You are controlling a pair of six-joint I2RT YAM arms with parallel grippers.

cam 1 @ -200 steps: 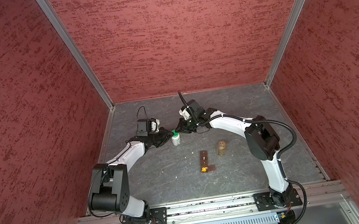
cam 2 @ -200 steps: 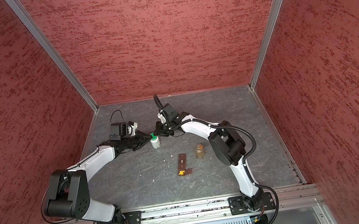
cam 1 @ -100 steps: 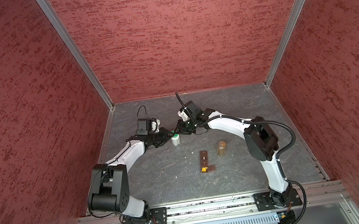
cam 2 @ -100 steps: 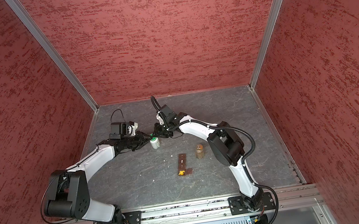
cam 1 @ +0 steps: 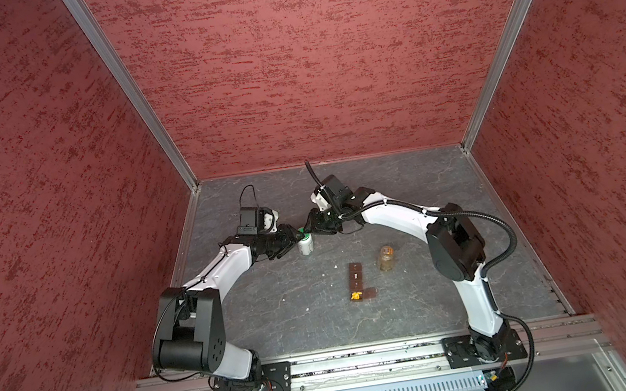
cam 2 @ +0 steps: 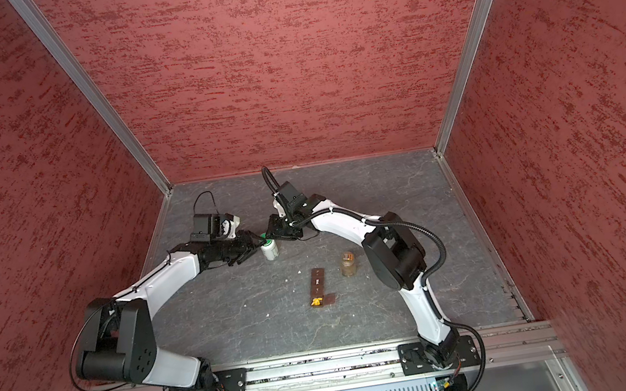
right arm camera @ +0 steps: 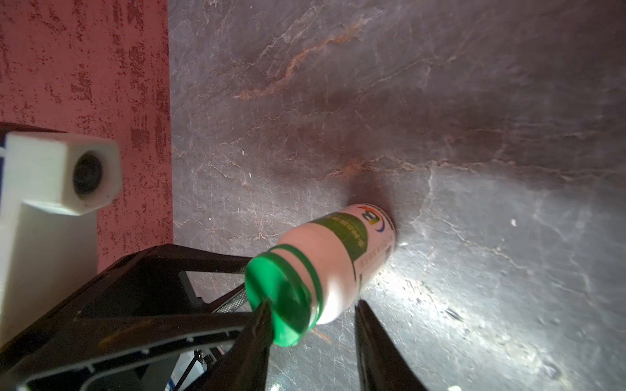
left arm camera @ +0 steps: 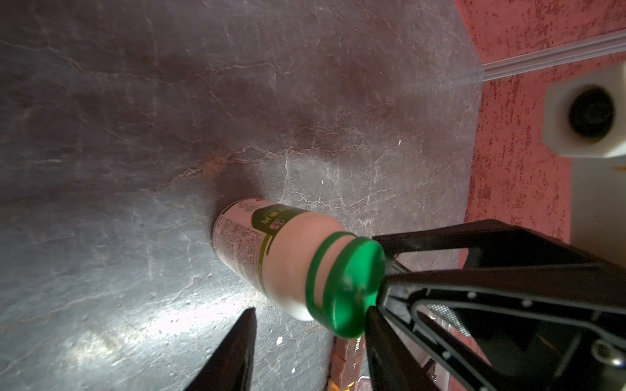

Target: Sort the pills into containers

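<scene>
Red textured walls (cam 1: 283,62) are closing in your grey slate-look tabletop (cam 1: 429,196) on three sides. Your left arm (cam 1: 225,266) and right arm (cam 1: 394,214) are bending in from the near rail (cam 1: 369,358) to meet towards the back, left of centre. There your left gripper (cam 1: 291,238) and right gripper (cam 1: 311,228) are facing each other across a white, green-labelled bottle (cam 1: 305,246), which is standing upright on the table between them. In the left wrist view your left gripper's fingers (left arm camera: 237,352) are standing apart and clasping nothing, with the bottle lying past their tips. In the right wrist view your right gripper's fingers (right arm camera: 372,348) are likewise spread. One tip is crossing in front of the green cap (right arm camera: 277,294), though you cannot tell whether it is touching. Nearer the rail and to the right, well apart from both grippers, a small clear amber bottle (cam 1: 386,258) is standing upright. Just to its left the brown pill organiser strip (cam 1: 356,278) is lying flat, running front to back, with its nearest cell's lid (cam 1: 370,292) lying open to the right. Yellow-orange pills (cam 1: 355,295) are sitting in that open cell.
</scene>
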